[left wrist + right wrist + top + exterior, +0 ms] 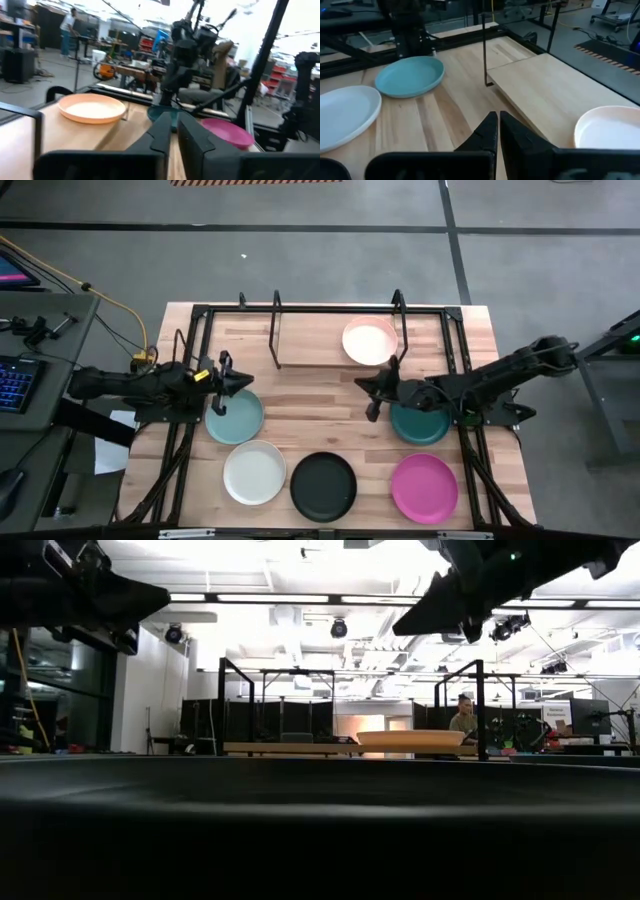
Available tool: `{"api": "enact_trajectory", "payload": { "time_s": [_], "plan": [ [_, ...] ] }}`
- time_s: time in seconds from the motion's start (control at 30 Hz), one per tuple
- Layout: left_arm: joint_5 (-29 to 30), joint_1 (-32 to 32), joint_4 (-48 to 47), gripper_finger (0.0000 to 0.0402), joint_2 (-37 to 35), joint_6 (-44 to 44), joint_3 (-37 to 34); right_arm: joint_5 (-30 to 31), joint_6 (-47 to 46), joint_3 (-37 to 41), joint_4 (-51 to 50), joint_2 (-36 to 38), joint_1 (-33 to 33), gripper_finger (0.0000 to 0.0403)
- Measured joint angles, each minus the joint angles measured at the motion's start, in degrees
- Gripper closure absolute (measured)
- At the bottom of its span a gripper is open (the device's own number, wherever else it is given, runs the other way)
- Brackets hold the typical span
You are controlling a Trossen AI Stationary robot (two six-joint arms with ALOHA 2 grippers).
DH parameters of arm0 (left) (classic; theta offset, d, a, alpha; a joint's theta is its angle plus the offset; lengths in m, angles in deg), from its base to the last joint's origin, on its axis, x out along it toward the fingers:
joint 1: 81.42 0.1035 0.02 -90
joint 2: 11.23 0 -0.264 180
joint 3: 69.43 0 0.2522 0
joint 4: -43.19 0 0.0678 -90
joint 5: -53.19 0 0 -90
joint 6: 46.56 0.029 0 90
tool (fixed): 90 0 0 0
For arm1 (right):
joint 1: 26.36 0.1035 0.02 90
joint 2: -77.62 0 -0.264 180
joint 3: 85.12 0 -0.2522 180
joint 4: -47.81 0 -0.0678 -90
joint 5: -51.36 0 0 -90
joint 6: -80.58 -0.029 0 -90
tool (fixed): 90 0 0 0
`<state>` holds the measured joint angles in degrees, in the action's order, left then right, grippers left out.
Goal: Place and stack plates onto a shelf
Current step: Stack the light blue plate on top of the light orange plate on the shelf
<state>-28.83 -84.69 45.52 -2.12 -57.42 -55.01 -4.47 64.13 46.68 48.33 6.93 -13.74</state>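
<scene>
The shelf (pixel 320 330) stands at the table's far side, with a light wood board and black wire uprights. The pale pink plate (pixel 370 340) lies flat on the right part of the board (pixel 555 85). Five plates rest flat on the table: light teal (pixel 235 417), white (pixel 254 472), black (pixel 323 485), magenta (pixel 424 487) and dark teal (pixel 420 423). My left gripper (pixel 245 383) is shut and hovers above the light teal plate's far rim. My right gripper (pixel 365 385) is shut and hovers just left of the dark teal plate, near the shelf's front edge. Its arm partly covers that plate.
A large black tube frame (pixel 190 430) edges the tabletop on both sides. The shelf's left half (pixel 300 340) carries nothing. Bare wood (pixel 310 405) lies between the two grippers. A desk with a keyboard (pixel 15 380) stands left of the table. A person (pixel 462 718) stands far behind.
</scene>
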Motion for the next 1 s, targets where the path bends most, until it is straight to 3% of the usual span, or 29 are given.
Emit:
{"api": "enact_trajectory", "payload": {
  "time_s": [0.17,0.37,0.53,0.63,0.8,0.87,1.0],
  "plan": [
    [1.5,-3.9,7.4,0.0314,9.6,-0.9,1.4,0.1,0.3,-0.1,0.6,-0.1,-2.0,0.0403],
    [5.4,-9.8,7.8,0.0254,24.3,1.8,9.8,0.1,3.9,-1.7,1.4,-0.1,-4.2,0.0402],
    [6.3,-14.5,-4.6,0.0231,37.0,0.2,21.4,0.1,6.2,-3.0,1.5,-0.2,-5.6,0.0402],
    [6.5,-17.0,-21.8,0.0227,43.6,-8.1,29.9,0.1,6.4,-3.4,1.7,-0.2,-6.3,0.0402],
    [8.1,-19.6,-49.0,0.0227,54.4,-31.6,41.3,0.1,6.1,-3.4,1.9,-0.2,-7.1,0.0402],
    [8.1,-20.4,-53.8,0.0227,58.3,-40.0,43.2,0.1,6.1,-3.4,1.9,-0.2,-7.1,0.0402],
    [9.1,-21.3,-53.4,0.0227,64.9,-49.5,43.7,0.1,6.0,-3.4,1.6,-0.2,-7.0,0.0402]
  ]
}}
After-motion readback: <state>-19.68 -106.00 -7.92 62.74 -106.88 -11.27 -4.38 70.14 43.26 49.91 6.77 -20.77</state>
